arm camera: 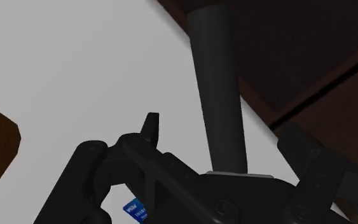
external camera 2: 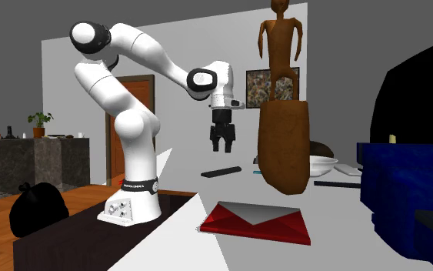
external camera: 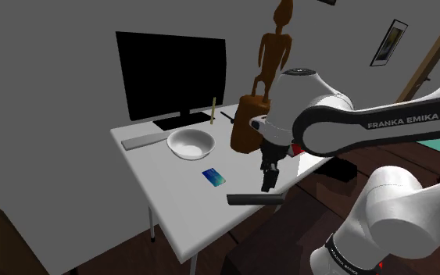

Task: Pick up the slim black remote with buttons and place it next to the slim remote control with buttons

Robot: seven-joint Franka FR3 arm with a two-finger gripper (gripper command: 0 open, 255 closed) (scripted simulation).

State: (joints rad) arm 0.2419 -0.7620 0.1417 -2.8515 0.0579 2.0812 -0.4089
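A slim black remote [external camera: 255, 198] lies at the white table's [external camera: 171, 203] near edge, one end over the rim. It also appears as a long dark bar [arm camera: 219, 95] in the wrist view and as a thin black strip [external camera 2: 221, 171] in the second exterior view. My gripper [external camera: 269, 184] hangs a little above it, pointing down, open, holding nothing [external camera 2: 224, 148]. In the wrist view the remote runs between the spread fingers of the gripper [arm camera: 223, 135] without touching them. A slim grey remote [external camera: 144, 141] lies at the table's far side, left of the bowl.
A white bowl [external camera: 191, 144], a blue card [external camera: 214, 177], a black monitor [external camera: 171, 74] and a tall brown figure [external camera: 253, 117] stand on the table. A red book [external camera 2: 257, 223] and a blue object [external camera 2: 407, 185] lie nearer the second exterior camera.
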